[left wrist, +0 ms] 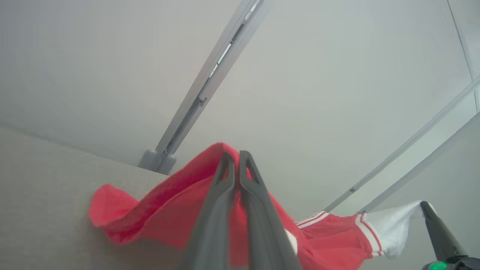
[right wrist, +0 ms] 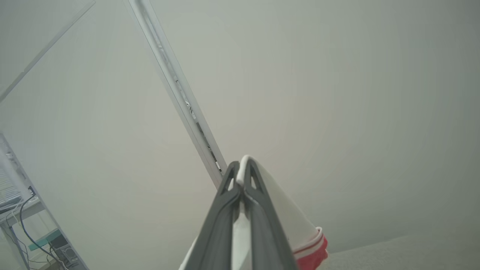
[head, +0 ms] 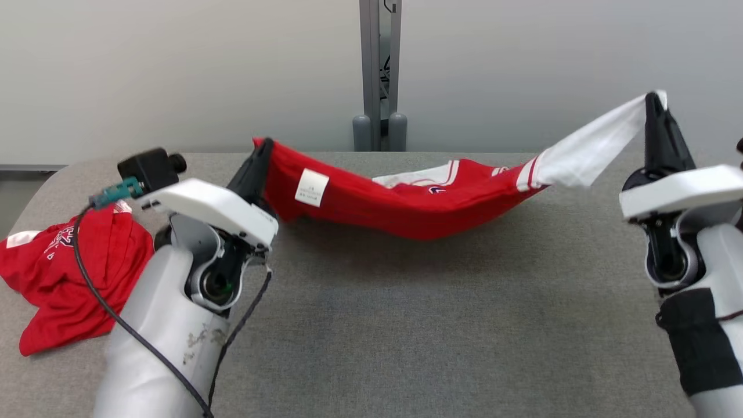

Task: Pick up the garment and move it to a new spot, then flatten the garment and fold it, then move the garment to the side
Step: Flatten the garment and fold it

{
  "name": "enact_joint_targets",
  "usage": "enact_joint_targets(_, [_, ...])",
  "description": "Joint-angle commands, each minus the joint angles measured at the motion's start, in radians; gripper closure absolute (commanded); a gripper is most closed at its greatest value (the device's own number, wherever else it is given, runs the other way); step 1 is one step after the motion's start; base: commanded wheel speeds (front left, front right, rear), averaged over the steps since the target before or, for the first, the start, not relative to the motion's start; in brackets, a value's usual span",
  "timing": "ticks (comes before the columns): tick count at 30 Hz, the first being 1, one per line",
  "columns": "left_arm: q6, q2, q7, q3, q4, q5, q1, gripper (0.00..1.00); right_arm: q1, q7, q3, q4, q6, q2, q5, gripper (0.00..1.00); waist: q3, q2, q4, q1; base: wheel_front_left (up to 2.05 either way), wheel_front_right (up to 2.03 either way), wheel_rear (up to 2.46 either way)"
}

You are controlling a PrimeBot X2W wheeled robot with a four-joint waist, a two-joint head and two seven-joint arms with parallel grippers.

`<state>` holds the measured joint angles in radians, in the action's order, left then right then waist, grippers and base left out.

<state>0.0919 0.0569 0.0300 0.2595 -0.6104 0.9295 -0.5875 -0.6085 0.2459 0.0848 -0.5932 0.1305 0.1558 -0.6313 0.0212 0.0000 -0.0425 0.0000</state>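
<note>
Garment (head: 406, 209): red jersey with white sleeve (head: 592, 148) and red-and-white trim, white label (head: 312, 187) showing. Slung between both grippers over the far half of the grey table (head: 406, 325), toward 12 o'clock in the head view. The middle sags low; whether it touches the table cannot be told.

Left gripper (head: 264, 148): at 10 o'clock, fingers clenched on the garment's red edge.

Right gripper (head: 653, 98): at 2 o'clock, higher than the left, fingers clamped on the tip of the white sleeve, which pokes out between the fingertips.

Second red garment (head: 64, 273): crumpled heap on the table at 8 o'clock, well apart from the first.

Grey post (head: 380, 69): upright behind the table at 12 o'clock, against a pale wall.
</note>
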Motion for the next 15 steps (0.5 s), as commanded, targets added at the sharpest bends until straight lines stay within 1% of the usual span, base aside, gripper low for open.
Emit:
enact_joint_targets(1, [-0.013,0.015,0.021,-0.011,0.023,0.010,-0.043,1.00,-0.047,-0.011,0.005,0.004,0.001,0.014,-0.029,1.00,0.010,0.0000,0.003,0.0000,0.00,0.00,0.00])
enact_joint_targets(4, [-0.040,0.019,0.045,-0.031,0.047,0.025,-0.100,1.00,-0.122,-0.029,0.004,0.007,0.001,0.026,-0.073,1.00,0.021,0.0000,0.007,0.0000,0.00,0.00,0.00])
enact_joint_targets(7, [-0.067,0.016,0.044,-0.059,0.053,0.042,-0.150,1.00,-0.189,-0.039,0.001,-0.015,0.001,0.036,-0.091,1.00,0.029,0.0000,0.015,0.0000,0.00,0.00,0.00])
enact_joint_targets(11, [-0.088,0.014,0.022,-0.077,0.048,0.047,-0.199,1.00,-0.260,-0.053,0.001,-0.056,0.001,0.032,-0.081,1.00,0.036,0.0000,0.023,0.0000,0.00,0.00,0.00])
enact_joint_targets(15, [-0.101,0.018,0.026,-0.073,0.033,0.040,-0.239,1.00,-0.318,-0.070,-0.004,-0.097,0.001,0.029,-0.050,1.00,0.027,0.0000,0.033,0.0000,0.00,0.00,0.00])
